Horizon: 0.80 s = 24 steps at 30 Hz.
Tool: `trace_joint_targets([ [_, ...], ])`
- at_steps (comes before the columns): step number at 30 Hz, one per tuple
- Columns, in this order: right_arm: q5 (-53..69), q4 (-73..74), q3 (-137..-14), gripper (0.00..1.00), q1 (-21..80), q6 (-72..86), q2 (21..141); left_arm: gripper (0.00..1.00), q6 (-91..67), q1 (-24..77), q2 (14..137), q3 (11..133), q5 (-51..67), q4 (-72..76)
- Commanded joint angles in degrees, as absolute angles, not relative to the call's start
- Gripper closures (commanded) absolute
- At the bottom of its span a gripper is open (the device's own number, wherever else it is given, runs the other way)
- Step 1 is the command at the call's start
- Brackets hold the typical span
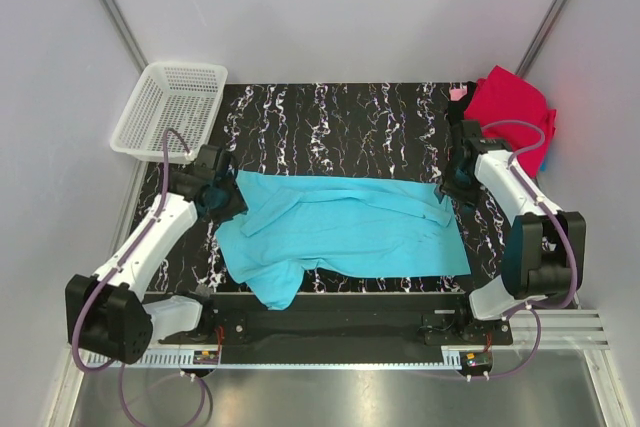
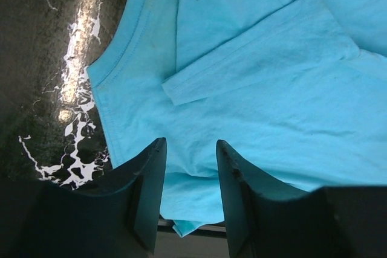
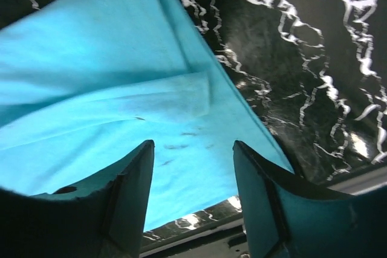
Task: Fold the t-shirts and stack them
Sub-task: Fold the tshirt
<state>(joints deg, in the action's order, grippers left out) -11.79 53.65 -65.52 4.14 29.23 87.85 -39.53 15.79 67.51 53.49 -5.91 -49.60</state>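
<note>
A white mesh basket (image 1: 170, 107) sits at the back-left corner of the black marbled table (image 1: 330, 112). The left gripper (image 1: 222, 197) is over the left edge of the turquoise t-shirt (image 1: 350, 232), its jaws spread and empty. The shirt lies partly folded across the table's near half. The right gripper (image 1: 450, 185) is over the shirt's right edge, its jaws also apart and holding nothing. A crimson t-shirt (image 1: 510, 105) is heaped at the back-right corner.

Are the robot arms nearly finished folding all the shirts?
Not nearly. Done: the turquoise shirt lies on the table with what looks like one long fold. In hand: nothing is gripped; the left gripper and right gripper hang open over its two ends. Left: more folds on it, then the red shirt heaped at the far right corner; no stack yet.
</note>
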Motion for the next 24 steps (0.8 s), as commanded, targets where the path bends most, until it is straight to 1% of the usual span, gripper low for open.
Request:
trace_joint_targets([
  [1,-6.52,50.72,-67.33,0.39,4.48,29.27,88.33,0.58,-38.94,16.00,68.90,56.17,-0.91,-45.02],
  [4,-1.95,47.21,-64.43,0.48,4.40,28.56,88.07,0.63,-39.37,16.08,69.17,54.24,3.93,-40.89],
  [5,-1.06,45.63,-63.55,0.50,4.48,28.13,87.98,0.63,-39.64,16.08,69.26,53.79,4.30,-40.17],
  [9,1.39,43.68,-60.39,0.52,4.48,27.51,89.29,0.64,-39.55,16.17,71.62,52.82,4.66,-38.94],
  [13,1.67,42.89,-59.06,0.53,4.48,27.60,89.83,0.66,-40.51,16.43,74.87,50.98,1.95,-38.94],
  [16,2.37,42.36,-58.71,0.53,4.40,27.77,89.21,0.69,-41.74,17.57,78.91,50.28,0.63,-38.85],
  [19,2.64,42.54,-58.89,0.53,4.48,27.60,89.03,0.70,-43.06,19.42,81.73,50.01,-1.30,-38.76],
  [24,2.37,42.63,-58.45,0.53,4.48,27.25,88.86,0.70,-44.38,20.57,81.48,48.87,-5.26,-39.02],
])
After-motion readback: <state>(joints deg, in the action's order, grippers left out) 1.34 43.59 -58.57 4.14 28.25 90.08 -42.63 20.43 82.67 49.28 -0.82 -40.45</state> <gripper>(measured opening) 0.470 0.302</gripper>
